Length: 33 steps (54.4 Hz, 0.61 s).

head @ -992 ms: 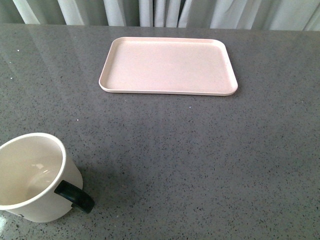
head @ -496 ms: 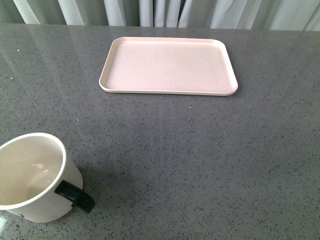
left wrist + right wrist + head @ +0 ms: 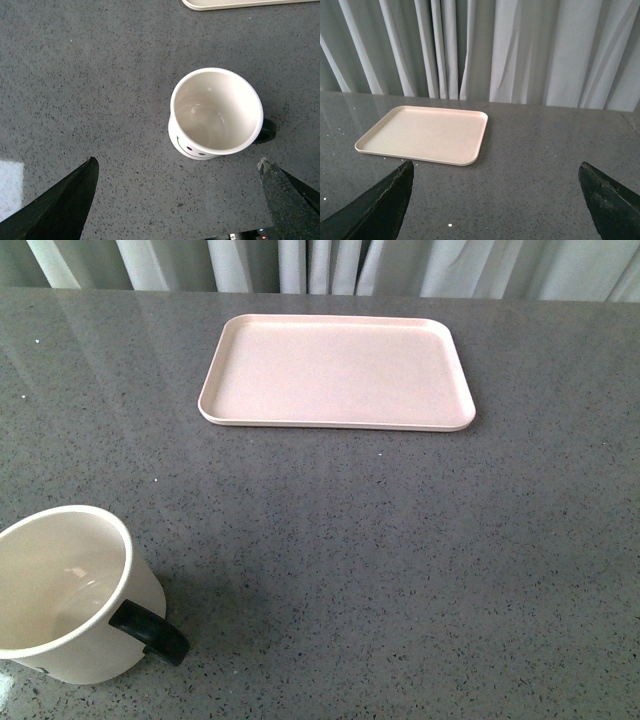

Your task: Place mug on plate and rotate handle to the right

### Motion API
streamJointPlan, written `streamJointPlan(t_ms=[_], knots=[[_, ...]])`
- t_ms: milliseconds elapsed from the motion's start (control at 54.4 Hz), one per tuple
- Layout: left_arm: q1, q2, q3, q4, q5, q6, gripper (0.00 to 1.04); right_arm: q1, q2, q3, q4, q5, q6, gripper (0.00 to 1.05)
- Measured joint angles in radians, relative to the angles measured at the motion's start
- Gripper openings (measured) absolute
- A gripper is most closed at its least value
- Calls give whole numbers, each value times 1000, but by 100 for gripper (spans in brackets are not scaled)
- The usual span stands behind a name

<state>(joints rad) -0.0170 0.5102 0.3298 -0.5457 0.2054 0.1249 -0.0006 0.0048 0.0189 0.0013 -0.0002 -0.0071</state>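
Both the left pincer (image 3: 177,162) and right pincer (image 3: 496,166) hung spread; only grey surface (image 3: 400,540) lay between the mug (image 3: 65,605) at seven o'clock, handle (image 3: 150,632) toward four, and the plate (image 3: 335,370) at twelve.

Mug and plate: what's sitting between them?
Nothing; only bare grey speckled table separates the mug and the plate, shown in the front view.
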Motion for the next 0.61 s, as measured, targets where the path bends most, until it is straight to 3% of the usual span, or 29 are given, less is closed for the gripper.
streamJointPlan(t_ms=[607], knots=[[-116,460,84,238,-74,94,96,0,0,0,0,0,0,96]])
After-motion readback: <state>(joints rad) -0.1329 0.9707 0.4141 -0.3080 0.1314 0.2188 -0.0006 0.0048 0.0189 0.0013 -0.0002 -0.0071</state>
